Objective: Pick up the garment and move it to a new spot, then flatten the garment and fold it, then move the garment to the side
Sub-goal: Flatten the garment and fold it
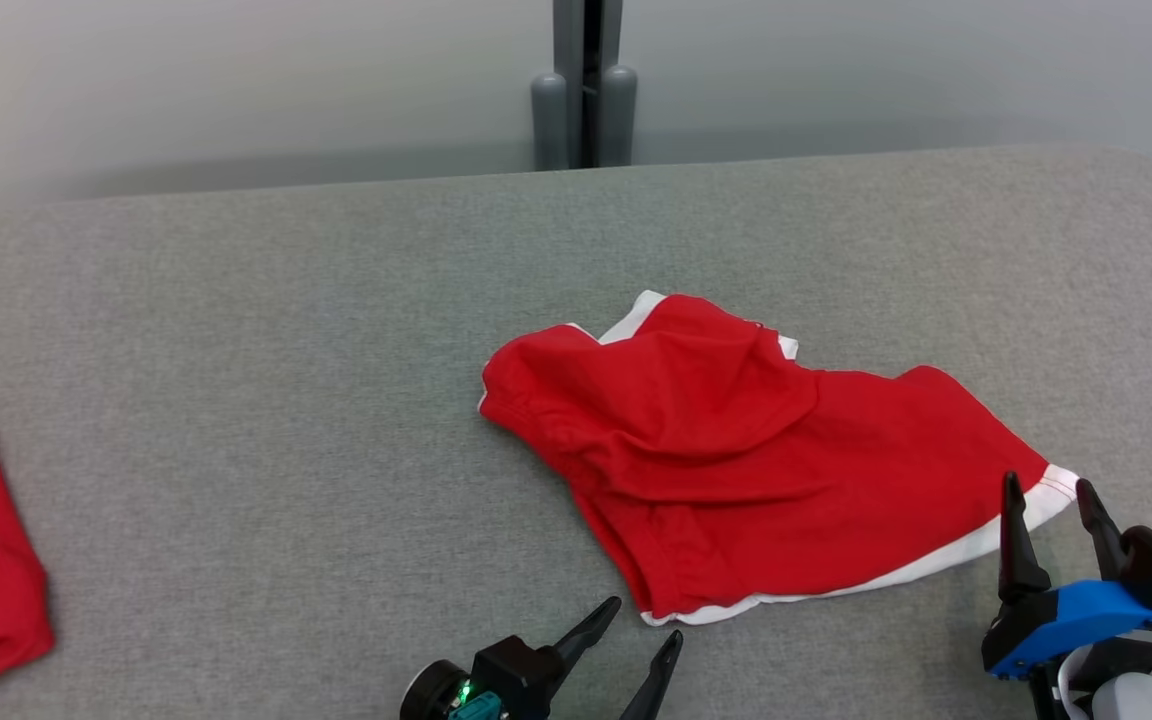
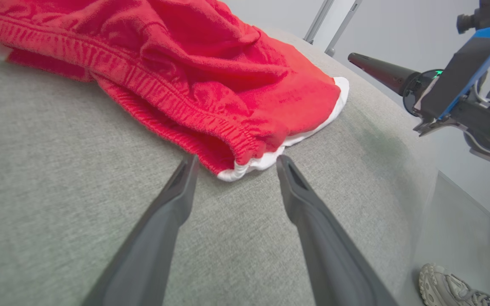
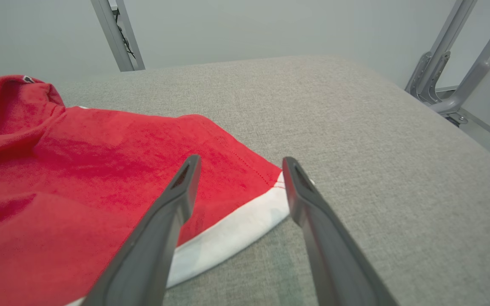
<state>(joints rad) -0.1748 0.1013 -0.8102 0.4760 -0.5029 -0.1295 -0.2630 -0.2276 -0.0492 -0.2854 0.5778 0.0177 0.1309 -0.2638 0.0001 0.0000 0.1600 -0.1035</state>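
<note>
Both wide open and empty: left gripper (image 1: 647, 618) tips bracket the near hem corner, right gripper (image 1: 1047, 482) straddles the white-banded right corner. Red garment (image 1: 736, 460) lies crumpled mid-table (image 1: 286, 400), far-left part bunched over. Looks like the flatten step: pinch both corners low, pull apart evenly, no dragging

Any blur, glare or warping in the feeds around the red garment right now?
Head view: even light, garment sharp, hazy wash at upper left. Left wrist view: wide-angle bowing of the table. Right wrist view: no glare, faint shadow under the fingers.
</note>
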